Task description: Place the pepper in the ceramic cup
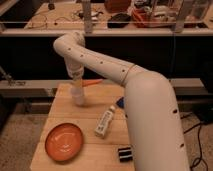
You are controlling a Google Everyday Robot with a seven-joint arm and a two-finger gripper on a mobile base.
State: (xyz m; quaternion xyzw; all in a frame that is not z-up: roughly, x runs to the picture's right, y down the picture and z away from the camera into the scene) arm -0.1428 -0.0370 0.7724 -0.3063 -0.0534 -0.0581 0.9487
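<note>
No readable writing anywhere; the white bottle (105,122) carried a label but its text was too blurred to make out. The white arm (107,67) came in from the lower right, its bulky forearm filling the right side of the view, bent at an elbow near the top left, then dropped straight down to the gripper (77,89), which hung directly over the ceramic cup (79,97) at the back left of the wooden table (92,155). Whether the gripper touched the cup, cannot tell. The pepper (93,82) was held up roughly level in the gripper, tip pointing right. Orange plate (64,142) sat at front left, near the table's front and left edges. The bottle lay on its side mid-table, tilted, between cup and plate area and the arm. A blue object (120,102) peeked out beside the forearm, mostly hidden. A small black item (125,153) sat at the front by the arm. Bare wood showed between cup and plate and around the bottle; the right half of the table was hidden by the arm. Cluttered bench ran along the back.
</note>
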